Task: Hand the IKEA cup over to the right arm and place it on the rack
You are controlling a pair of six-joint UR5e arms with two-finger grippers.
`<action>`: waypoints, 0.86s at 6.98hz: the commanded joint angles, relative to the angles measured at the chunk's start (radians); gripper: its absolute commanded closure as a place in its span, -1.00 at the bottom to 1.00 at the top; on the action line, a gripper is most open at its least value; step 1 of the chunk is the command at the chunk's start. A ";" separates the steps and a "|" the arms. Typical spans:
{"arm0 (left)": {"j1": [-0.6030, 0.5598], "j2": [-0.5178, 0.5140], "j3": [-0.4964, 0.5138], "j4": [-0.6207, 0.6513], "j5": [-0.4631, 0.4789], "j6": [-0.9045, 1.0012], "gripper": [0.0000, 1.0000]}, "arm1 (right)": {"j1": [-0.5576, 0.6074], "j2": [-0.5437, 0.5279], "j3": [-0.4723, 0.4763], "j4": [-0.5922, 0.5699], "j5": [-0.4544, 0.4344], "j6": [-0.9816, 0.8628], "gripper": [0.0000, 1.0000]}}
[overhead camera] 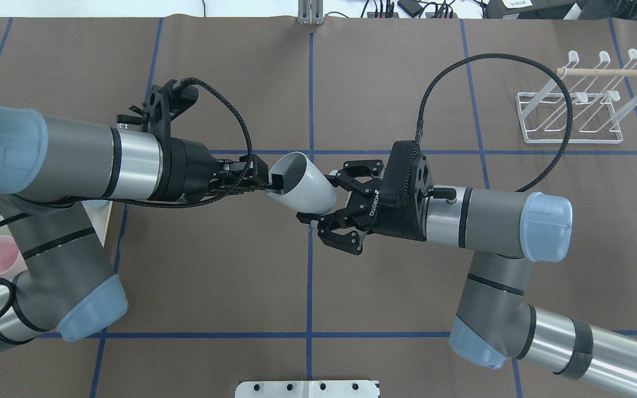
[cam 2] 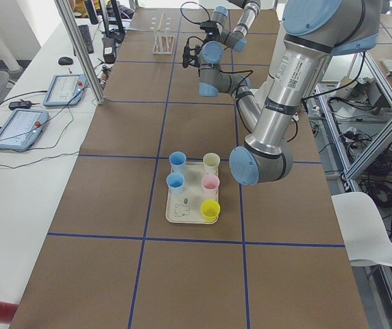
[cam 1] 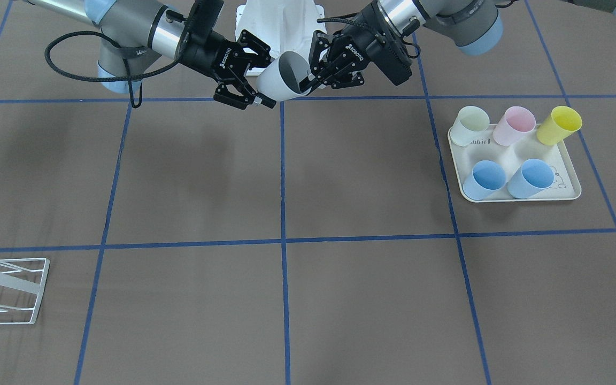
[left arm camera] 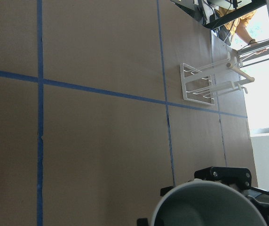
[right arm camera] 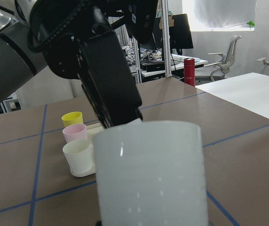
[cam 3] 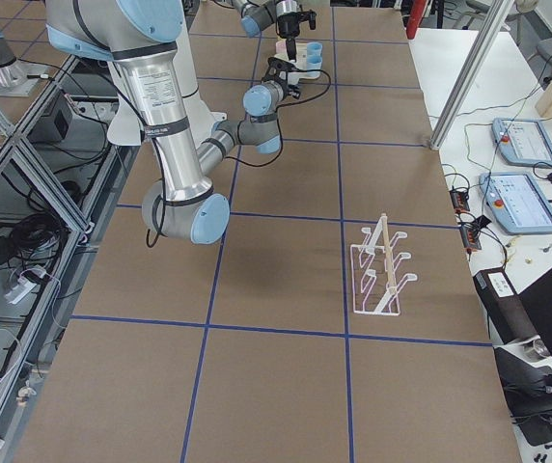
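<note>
Brown paper covers the table (cam 1: 367, 299), ruled into big squares with blue tape. Notes taken from the operators' side, facing the robot.

Nearest, at the table's edge on the robot's right: the rack (cam 1: 14, 282). White thin wire, slanted prongs, a pale wooden rod end poking out. It stands on the paper, partly cut off by the front view's edge, and is well apart from both arms.

Further in, on the robot's left: a cream tray (cam 1: 563, 160) lies flat on the paper with five cups upright on it. Front row: a blue cup (cam 1: 484, 179) and a second blue cup (cam 1: 531, 177), side by side. Back row: a pale green cup (cam 1: 469, 124), a pink cup (cam 1: 515, 124) and a yellow cup (cam 1: 559, 124) at the corner.

Farthest, just in front of the robot's white base (cam 1: 278, 21): both arms reach in over the centre tape line. Between them is the white cup (cam 1: 276, 85), in the air and clear of the table. It is tipped on its side, grey inside, with its mouth toward the left arm.

- **Left gripper** (cam 1: 308, 84): clenched on the cup's rim, one finger inside the mouth, one outside.
- **Right gripper** (cam 1: 263, 76): spread wide, fingers on either side of the cup's closed end. Cannot tell whether the pads touch the wall.

Right wrist view: the cup's pale wall fills the foreground, with the left gripper's black body behind it.
</note>
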State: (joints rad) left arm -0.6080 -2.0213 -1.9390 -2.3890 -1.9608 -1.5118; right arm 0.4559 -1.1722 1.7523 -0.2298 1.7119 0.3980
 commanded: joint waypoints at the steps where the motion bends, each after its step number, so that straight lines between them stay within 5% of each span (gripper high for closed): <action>1: -0.009 0.000 -0.014 0.002 0.054 0.002 -1.00 | 0.000 -0.003 -0.001 0.000 0.002 0.001 0.93; 3: -0.068 0.027 -0.020 0.019 0.011 0.082 -1.00 | 0.006 -0.038 0.019 -0.017 0.000 0.008 1.00; 6: -0.257 0.239 -0.159 0.268 -0.092 0.438 -1.00 | 0.197 -0.054 0.061 -0.393 0.127 -0.013 1.00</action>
State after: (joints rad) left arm -0.7910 -1.8747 -2.0240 -2.2446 -2.0244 -1.2449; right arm 0.5724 -1.2258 1.7986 -0.4612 1.7685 0.3968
